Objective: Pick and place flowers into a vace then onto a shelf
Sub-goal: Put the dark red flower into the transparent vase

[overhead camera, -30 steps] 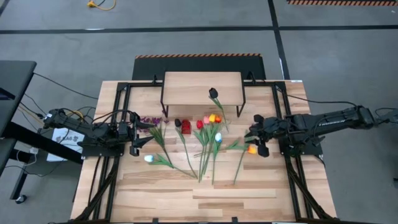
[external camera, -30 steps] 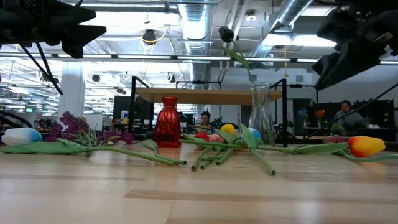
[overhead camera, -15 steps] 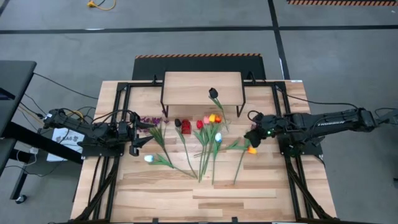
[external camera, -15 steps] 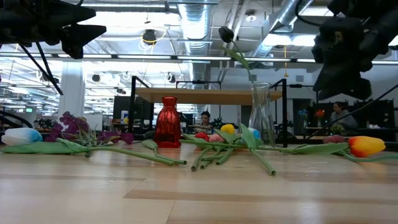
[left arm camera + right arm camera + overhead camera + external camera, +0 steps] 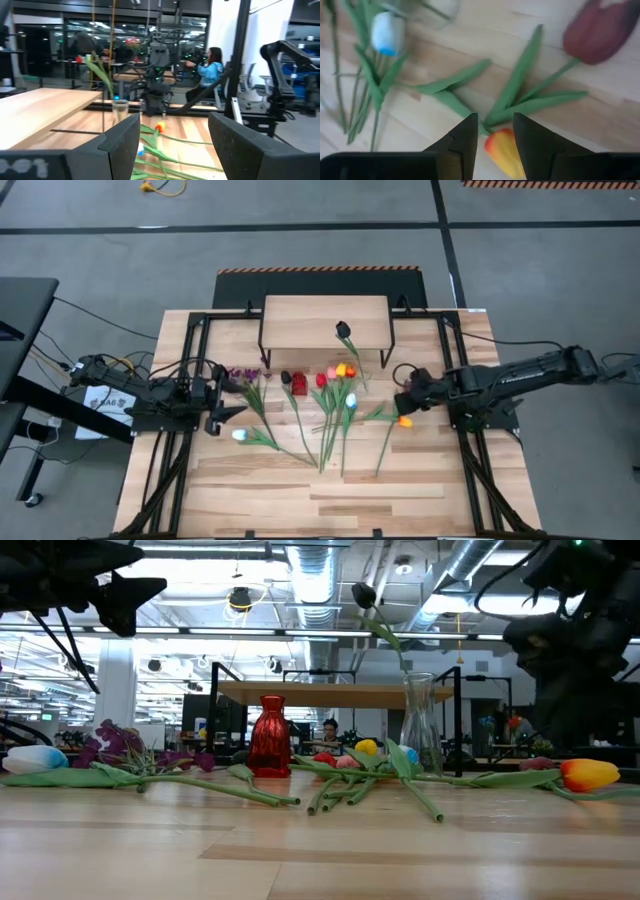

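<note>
1. Right wrist view: the right gripper (image 5: 494, 142) has its fingers apart, empty, right above the orange tulip (image 5: 504, 154).
2. It might pinch the soft bloom, not the stem.
3. The left gripper (image 5: 222, 416) waits open near the purple blossoms (image 5: 241, 373).
4. The shelf (image 5: 325, 320) stands behind.

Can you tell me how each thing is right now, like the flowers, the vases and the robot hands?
Clear vase: upright, one near-black tulip in it.
Red vase: upright, no flowers in it.
Orange tulip: lying flat on the table, not gripped.
Purple blossoms: lying flat.
Shelf: nothing on top.
Right gripper: open, just above the orange tulip.
Left gripper: open, empty, waiting at the table's left.
</note>
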Robot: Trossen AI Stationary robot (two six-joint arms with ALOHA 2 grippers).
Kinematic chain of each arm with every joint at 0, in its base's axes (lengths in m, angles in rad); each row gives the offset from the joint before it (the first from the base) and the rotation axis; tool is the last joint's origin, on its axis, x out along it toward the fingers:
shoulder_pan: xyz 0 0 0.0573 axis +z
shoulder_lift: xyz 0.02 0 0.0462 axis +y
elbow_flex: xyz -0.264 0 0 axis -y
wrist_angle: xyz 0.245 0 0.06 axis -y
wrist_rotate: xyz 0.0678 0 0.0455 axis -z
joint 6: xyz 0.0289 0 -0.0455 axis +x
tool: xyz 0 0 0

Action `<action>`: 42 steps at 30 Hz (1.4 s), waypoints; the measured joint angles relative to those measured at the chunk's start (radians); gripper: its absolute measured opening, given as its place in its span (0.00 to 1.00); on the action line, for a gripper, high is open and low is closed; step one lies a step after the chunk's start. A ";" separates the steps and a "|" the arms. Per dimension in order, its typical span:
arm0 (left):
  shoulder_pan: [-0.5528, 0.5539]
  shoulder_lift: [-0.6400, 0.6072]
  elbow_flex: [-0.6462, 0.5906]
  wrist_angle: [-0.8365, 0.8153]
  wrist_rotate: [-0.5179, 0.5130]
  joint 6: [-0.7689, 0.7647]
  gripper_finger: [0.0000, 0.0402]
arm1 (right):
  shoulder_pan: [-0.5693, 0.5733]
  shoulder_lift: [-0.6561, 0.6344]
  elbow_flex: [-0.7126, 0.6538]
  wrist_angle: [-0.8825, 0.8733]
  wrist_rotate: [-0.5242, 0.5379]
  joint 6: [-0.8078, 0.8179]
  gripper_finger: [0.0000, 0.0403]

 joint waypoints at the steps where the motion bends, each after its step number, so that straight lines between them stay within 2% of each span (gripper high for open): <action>1: 0.000 0.000 0.000 0.000 0.008 0.000 0.56 | 0.000 0.008 0.000 0.003 0.014 0.021 0.29; 6: 0.000 0.000 0.000 0.000 0.041 0.000 0.56 | 0.000 0.050 0.000 0.006 0.068 0.125 0.29; 14: 0.000 0.000 0.000 0.000 0.043 0.000 0.56 | 0.000 0.146 0.000 0.006 0.067 0.256 0.29; 22: 0.000 0.000 0.000 -0.015 0.043 0.000 0.56 | -0.006 0.230 0.000 0.007 0.068 0.315 0.29; 37: 0.000 0.000 0.000 -0.035 0.042 0.000 0.56 | -0.133 0.300 0.000 0.105 0.067 0.225 0.29; 42: 0.000 0.000 0.000 -0.034 0.042 0.000 0.56 | -0.162 0.300 0.000 0.100 0.064 0.198 0.25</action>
